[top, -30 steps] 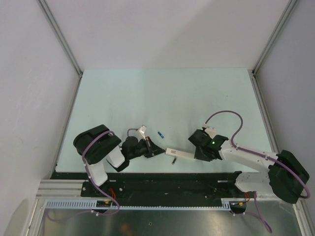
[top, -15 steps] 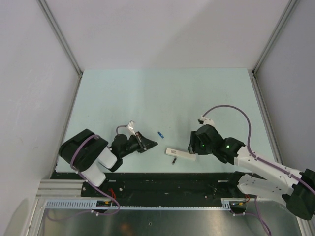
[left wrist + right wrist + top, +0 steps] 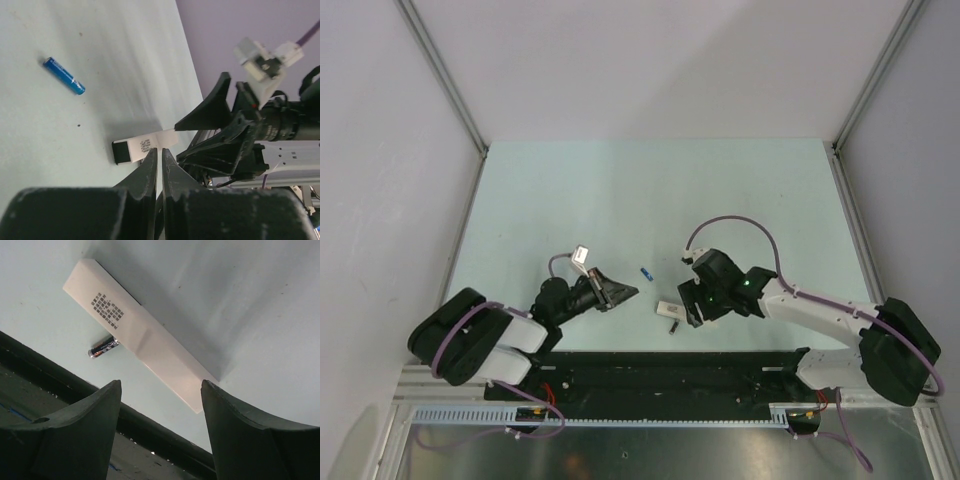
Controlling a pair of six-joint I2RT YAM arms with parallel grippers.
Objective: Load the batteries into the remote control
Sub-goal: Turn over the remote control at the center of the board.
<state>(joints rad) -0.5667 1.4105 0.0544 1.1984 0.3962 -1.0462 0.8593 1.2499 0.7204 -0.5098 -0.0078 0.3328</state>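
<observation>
The remote control (image 3: 140, 335) lies flat on the worktop (image 3: 620, 190), near its 6 o'clock edge and between the two arms. The face with the printed block is up.

The right gripper (image 3: 161, 390) hovers over the remote's plain end with its jaws wide apart and nothing between them. The bar rests on its own, and the jaws look set to straddle it and steady or turn it for loading.

The left gripper (image 3: 159, 167) sits at about 9 o'clock of the remote. Its fingers are nearly together with nothing seen between them, and they point at the end with the small dark patch.

A black battery (image 3: 104, 347) rests just beside the remote's long edge, at about 6 o'clock of it in the top view. A blue battery (image 3: 63, 82) lies loose at about 11 o'clock, apart from both grippers. I judge that no battery is loaded yet. No other batteries show.

The remote carries several short lines of dark print, too fine to read. Both batteries have labels with pale lettering, also illegible, and no brand can be made out.
</observation>
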